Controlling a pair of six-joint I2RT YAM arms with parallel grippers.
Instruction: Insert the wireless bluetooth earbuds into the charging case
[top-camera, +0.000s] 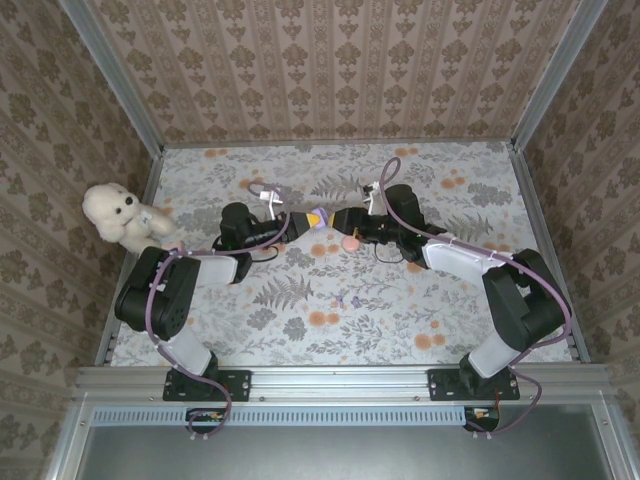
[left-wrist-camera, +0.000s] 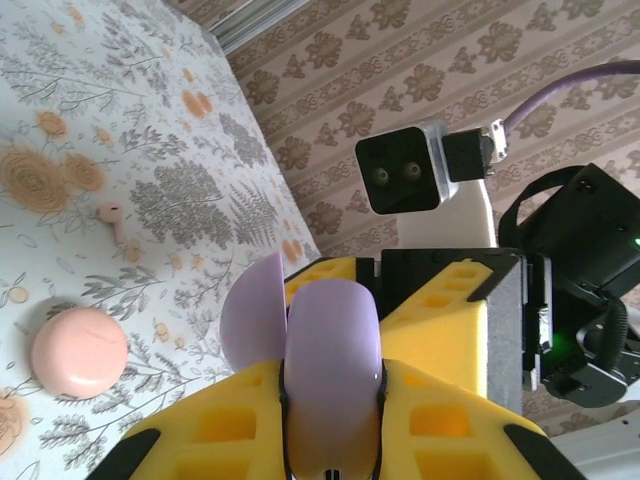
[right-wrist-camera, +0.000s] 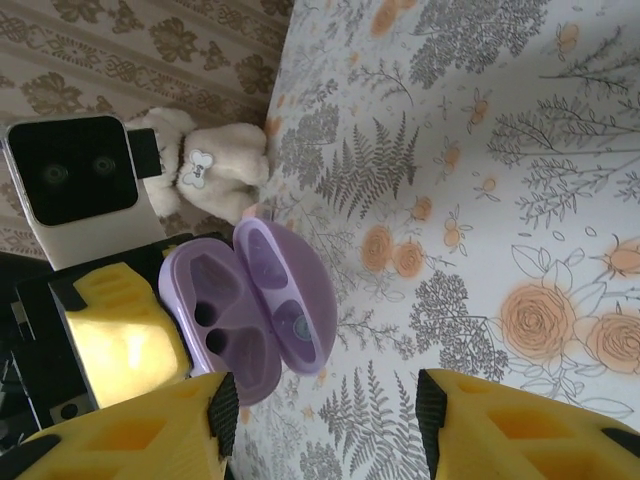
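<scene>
My left gripper (top-camera: 300, 221) is shut on the lilac charging case (top-camera: 317, 217), held above the table's middle with its lid swung open. The right wrist view looks straight into the case (right-wrist-camera: 245, 310): both sockets in its base are empty. My right gripper (top-camera: 346, 224) faces the case from the right, close to it. Its jaws (right-wrist-camera: 325, 405) stand apart with nothing between them. The left wrist view has the case (left-wrist-camera: 332, 350) clamped between yellow pads (left-wrist-camera: 200, 420). One pale pink earbud (left-wrist-camera: 110, 215) lies on the flowered cloth beyond it.
A round peach-pink case (left-wrist-camera: 78, 350) lies shut on the table just below the grippers (top-camera: 351, 242). A white teddy bear (top-camera: 120, 215) sits at the table's left edge. Patterned walls enclose the table on three sides.
</scene>
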